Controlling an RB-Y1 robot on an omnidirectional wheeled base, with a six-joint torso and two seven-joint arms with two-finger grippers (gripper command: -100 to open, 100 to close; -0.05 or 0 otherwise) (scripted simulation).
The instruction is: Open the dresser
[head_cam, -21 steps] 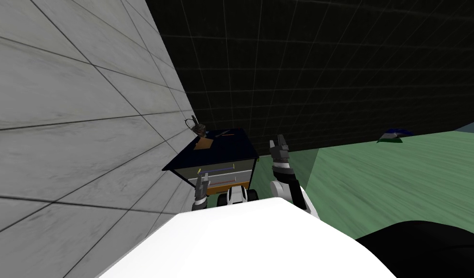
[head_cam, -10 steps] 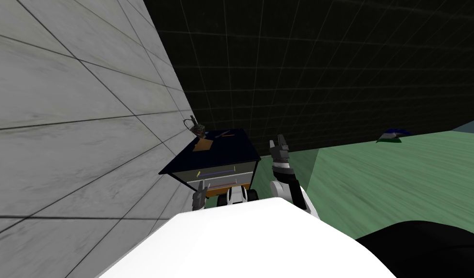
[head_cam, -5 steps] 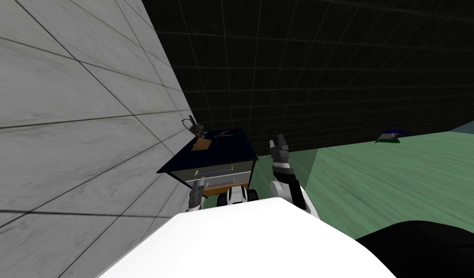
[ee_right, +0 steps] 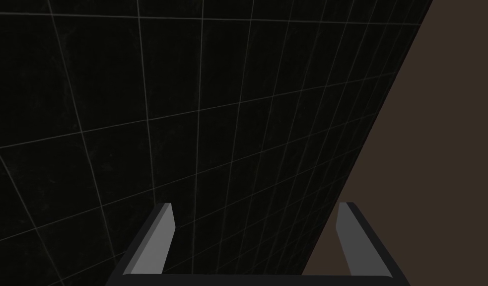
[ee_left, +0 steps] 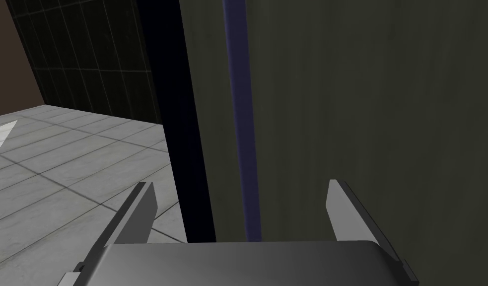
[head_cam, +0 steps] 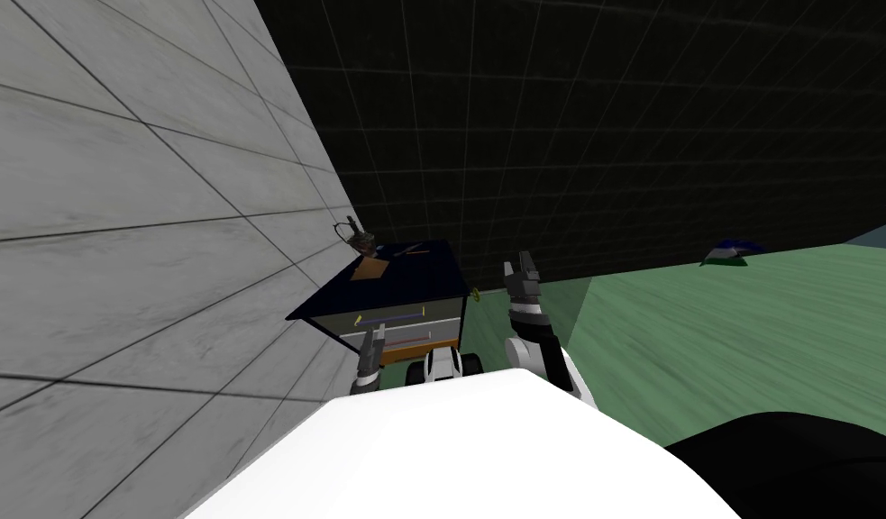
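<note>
Handle (ee_left: pixel 237 99) on dresser (head_cam: pixel 405 270) framed by spread L gripper (ee_left: pixel 240 182); R gripper (ee_right: pixel 255 204) spread too.

On green floor (head_cam: pixel 747 333): dresser (head_cam: pixel 409 275); atop it brown sheet (head_cam: pixel 370 268), small dark object (head_cam: pixel 360 239).

We find the dresser (head_cam: pixel 405 275) at our 11 o'clock, low and upright, with a dark navy top and grey drawer fronts. The upper front bears a blue bar handle (ee_left: pixel 240 124), the lower a red handle (head_cam: pixel 406 341). We cannot tell whether either drawer stands pulled out.
</note>
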